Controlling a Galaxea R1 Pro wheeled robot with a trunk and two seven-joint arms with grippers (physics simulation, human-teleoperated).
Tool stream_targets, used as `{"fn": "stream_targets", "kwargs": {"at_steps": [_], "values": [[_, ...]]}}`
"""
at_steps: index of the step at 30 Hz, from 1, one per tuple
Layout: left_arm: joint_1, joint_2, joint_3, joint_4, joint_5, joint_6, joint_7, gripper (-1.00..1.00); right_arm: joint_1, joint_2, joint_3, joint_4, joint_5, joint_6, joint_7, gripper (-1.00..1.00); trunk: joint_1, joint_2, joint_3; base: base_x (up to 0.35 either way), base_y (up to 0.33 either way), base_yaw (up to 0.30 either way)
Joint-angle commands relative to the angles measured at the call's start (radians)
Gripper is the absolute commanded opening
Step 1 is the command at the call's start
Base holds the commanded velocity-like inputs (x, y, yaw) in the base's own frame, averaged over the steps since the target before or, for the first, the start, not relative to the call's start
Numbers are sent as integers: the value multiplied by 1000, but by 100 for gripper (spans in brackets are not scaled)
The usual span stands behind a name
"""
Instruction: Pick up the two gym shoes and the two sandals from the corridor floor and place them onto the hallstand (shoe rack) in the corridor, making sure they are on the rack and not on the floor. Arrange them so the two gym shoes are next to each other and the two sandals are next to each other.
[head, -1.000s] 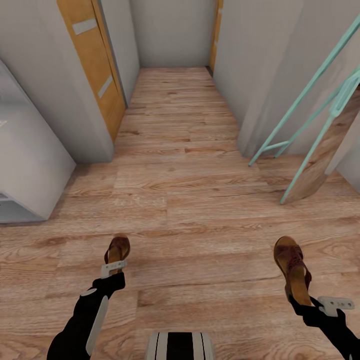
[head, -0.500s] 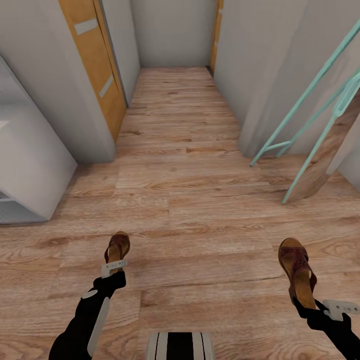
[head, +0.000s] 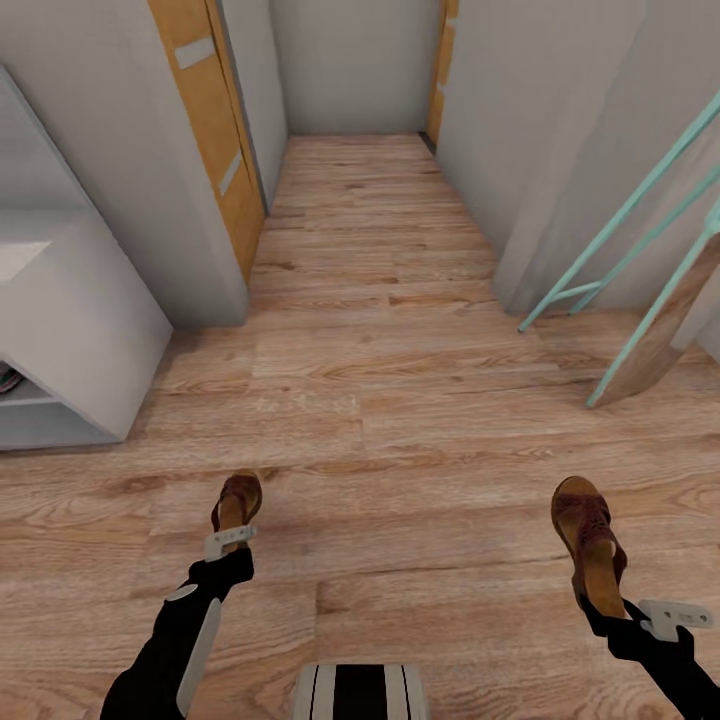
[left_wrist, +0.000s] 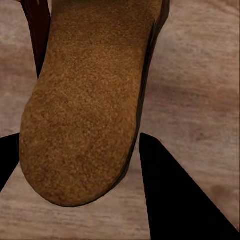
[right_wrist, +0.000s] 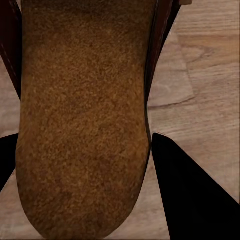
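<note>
Each gripper holds one brown sandal above the corridor floor (head: 380, 330). The left sandal (head: 237, 503) (left_wrist: 85, 105) sticks forward from my left gripper (head: 230, 538) (left_wrist: 80, 165), which is shut on its heel end. My right gripper (head: 603, 598) (right_wrist: 82, 170) is shut on the heel end of the right sandal (head: 587, 540) (right_wrist: 82, 115), whose tan footbed faces the wrist camera. The grey-white hallstand (head: 75, 320) stands at the far left, partly cut off. A small dark shape (head: 6, 380) lies on its open shelf; I cannot tell whether it is a gym shoe.
A wooden door is in the left wall of the narrow corridor ahead. A mint-green frame with a wooden panel (head: 650, 290) leans against the right wall. Open plank floor lies between me and the hallstand.
The whole view has shifted right as the camera turned left, so more of the hallstand and its shelf shows. Both sandals stay gripped and the arms hold nearly the same pose.
</note>
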Motion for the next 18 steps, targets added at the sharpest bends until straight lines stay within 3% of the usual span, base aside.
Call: {"fn": "stream_targets", "kwargs": {"at_steps": [1, 7, 18], "values": [[0, 0, 0, 0, -4, 0, -3, -100, 0, 0, 0, 0, -3, 1, -1, -100, 0, 0, 0, 0, 275, 0], [0, 0, 0, 1, -3, 0, -6, -100, 0, 1, 0, 2, -3, 1, -1, -100, 0, 0, 0, 0, 236, 0], [0, -1, -1, 2, -3, -30, -8, -100, 0, 1, -3, 3, -2, 1, -1, -100, 0, 0, 0, 0, 78, 0]]}}
